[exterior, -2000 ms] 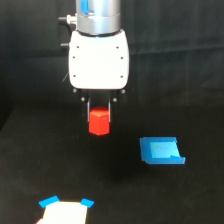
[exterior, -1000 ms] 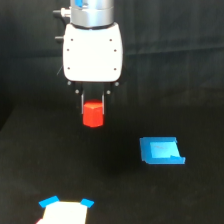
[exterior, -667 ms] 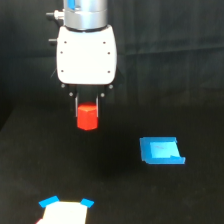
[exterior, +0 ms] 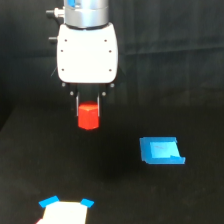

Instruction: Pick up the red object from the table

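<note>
Since the earlier frames the arm has drifted toward the exterior view's left and risen, carrying its load with it. Below lies the black table (exterior: 190, 200). The gripper (exterior: 88, 111) is clamped on the red object (exterior: 88, 116), held clear of the surface. A blue piece (exterior: 161, 150) lies well apart on the right.

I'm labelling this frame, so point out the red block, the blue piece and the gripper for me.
red block (exterior: 88, 117), exterior view, middle of its front face.
blue piece (exterior: 161, 151), exterior view, middle of its top.
gripper (exterior: 88, 109), exterior view, midway between its fingertips, shut on the red block.
</note>
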